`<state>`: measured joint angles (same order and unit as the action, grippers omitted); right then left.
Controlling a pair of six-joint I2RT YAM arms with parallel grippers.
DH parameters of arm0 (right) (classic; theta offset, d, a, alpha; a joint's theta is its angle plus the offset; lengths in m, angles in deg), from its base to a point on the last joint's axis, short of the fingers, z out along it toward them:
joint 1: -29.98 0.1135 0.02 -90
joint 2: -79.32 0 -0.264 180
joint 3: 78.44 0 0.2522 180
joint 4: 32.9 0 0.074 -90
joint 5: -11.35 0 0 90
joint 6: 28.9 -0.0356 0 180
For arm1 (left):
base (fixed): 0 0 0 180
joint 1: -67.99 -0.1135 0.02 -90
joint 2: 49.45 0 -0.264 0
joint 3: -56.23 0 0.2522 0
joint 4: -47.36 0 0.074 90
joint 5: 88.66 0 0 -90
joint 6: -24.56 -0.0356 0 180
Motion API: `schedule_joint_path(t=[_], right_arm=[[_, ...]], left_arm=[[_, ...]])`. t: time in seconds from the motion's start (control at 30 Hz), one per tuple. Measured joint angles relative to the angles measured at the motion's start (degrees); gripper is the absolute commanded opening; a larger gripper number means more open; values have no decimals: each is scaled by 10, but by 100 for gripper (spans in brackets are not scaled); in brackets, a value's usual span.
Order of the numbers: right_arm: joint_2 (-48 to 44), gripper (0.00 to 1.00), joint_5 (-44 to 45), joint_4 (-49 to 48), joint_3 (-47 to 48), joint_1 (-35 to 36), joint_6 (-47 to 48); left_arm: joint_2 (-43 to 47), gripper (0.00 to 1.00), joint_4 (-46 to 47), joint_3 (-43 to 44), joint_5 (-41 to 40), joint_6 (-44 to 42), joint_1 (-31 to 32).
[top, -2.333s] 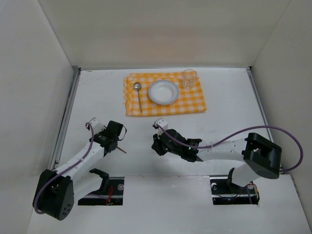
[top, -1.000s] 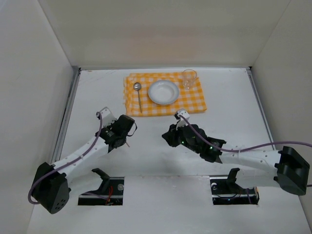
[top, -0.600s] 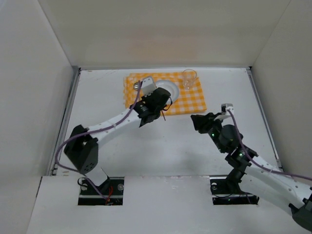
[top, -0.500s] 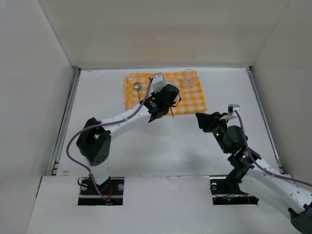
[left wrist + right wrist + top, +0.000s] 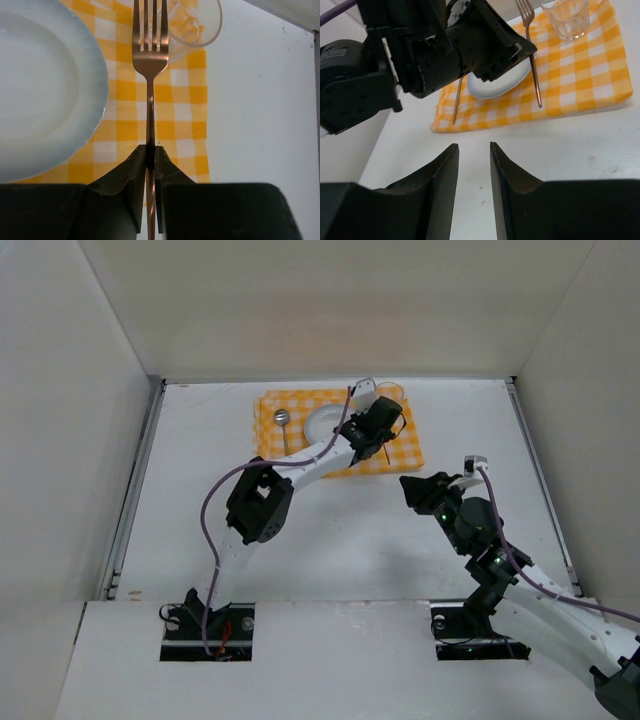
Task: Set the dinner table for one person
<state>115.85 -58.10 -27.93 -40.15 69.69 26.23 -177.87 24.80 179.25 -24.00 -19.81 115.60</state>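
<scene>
Left tool (image 5: 150, 148), pinching a copper fork (image 5: 150, 70), has swung from the bare table (image 5: 200, 440) to above the checked cloth (image 5: 185, 125) beside the plate (image 5: 45, 85), tines by the glass (image 5: 200, 25); placement looks imminent. Right tool (image 5: 472, 150) waits, slightly spread, empty.

free: cloth (image 5: 182, 117) strip beside plate (image 5: 45, 90) | obstacle: glass (image 5: 194, 22) at far end | free: dinner table (image 5: 260, 125) rightward

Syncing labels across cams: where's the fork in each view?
Top external: fork, a thin sliver just right of the white plate.
Left wrist: centre, upright, handle pinched in the left claw.
Right wrist: upper right, slanting over the checked cloth.
Shared landmark: the plate, left of the fork in every view.
</scene>
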Motion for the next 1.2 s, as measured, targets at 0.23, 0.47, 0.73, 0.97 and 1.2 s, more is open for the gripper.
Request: schedule_joint_path(t=[0.23, 0.47, 0.73, 0.97, 1.2], right_arm=[[0, 37, 0, 0, 0, 0, -1], [7, 37, -3, -1, 0, 0, -1], [23, 37, -12, -2, -1, 0, -1], [26, 37, -15, -2, -2, 0, -1], [29, 37, -18, -5, -2, 0, -2]], left_arm=[[-57, 0, -16, 78, 5, -2, -15], [-105, 1, -30, 125, 16, -9, -35], [-142, 1, -39, 158, 42, -26, -58], [-152, 2, -37, 181, 50, -39, -56], [-171, 3, -34, 205, 63, -43, -53]])
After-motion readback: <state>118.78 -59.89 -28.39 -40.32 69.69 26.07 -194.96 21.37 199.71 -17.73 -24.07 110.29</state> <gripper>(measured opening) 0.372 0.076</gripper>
